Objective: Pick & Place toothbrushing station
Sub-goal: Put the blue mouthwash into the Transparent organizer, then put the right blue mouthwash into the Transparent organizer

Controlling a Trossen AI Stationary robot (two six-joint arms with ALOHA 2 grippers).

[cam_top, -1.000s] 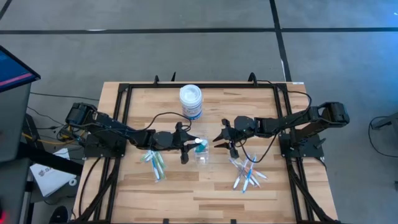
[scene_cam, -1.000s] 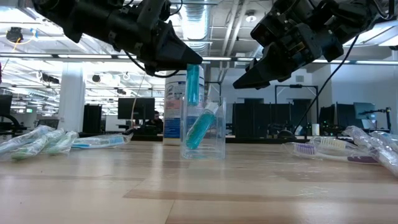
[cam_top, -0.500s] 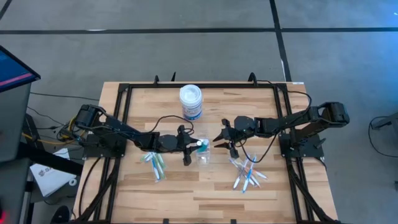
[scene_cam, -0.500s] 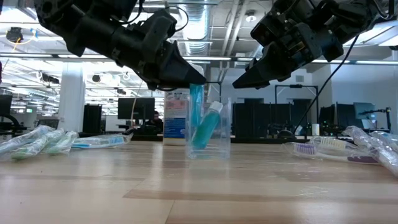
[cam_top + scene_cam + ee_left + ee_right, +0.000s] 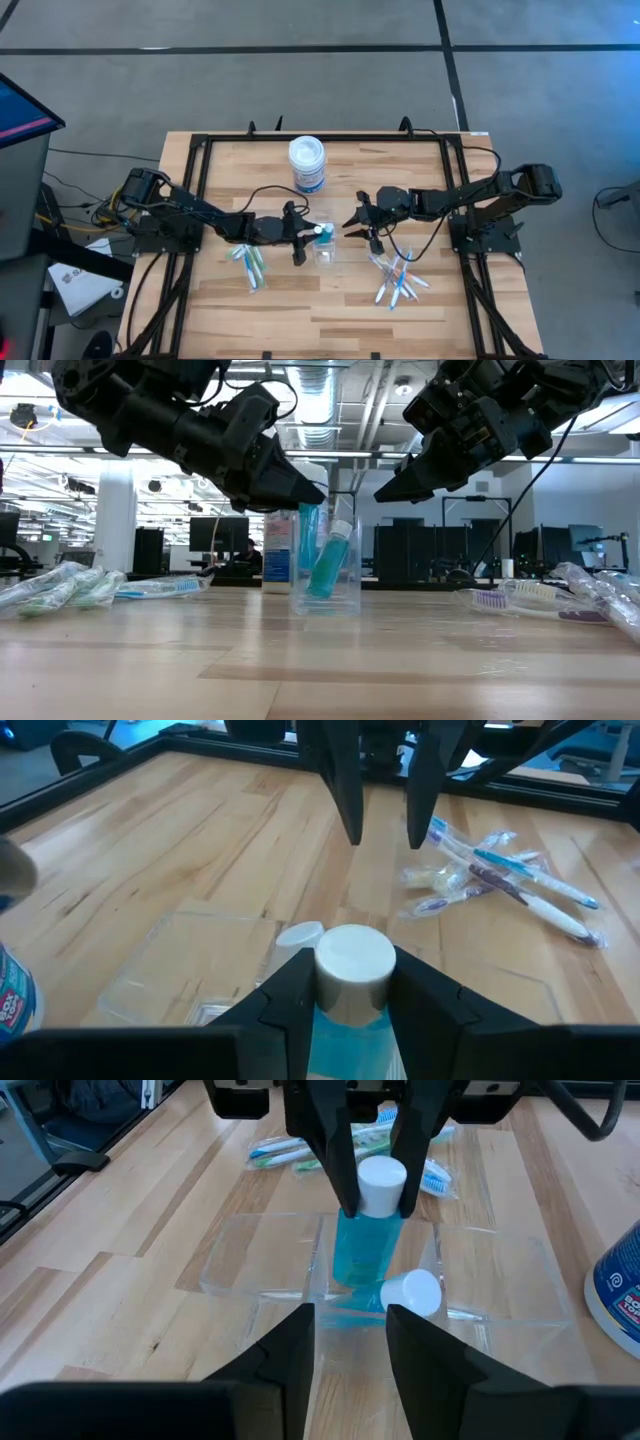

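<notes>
Lowered into clear cup (image 5: 327, 565): blue tube (image 5: 365, 1230), left fingers (image 5: 330, 1140) clamped; right fingers (image 5: 358, 226) apart.

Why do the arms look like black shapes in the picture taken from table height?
Low view: the bright ceiling behind backlights both arms, so the left tool, shut on a blue tube, and the open right tool read as dark shapes. High view: even overhead light, faint shadows on the table.

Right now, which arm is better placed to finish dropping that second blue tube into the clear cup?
Left. The left gripper already grips the blue tube directly over the clear cup. The right gripper hovers empty beside it.
</notes>
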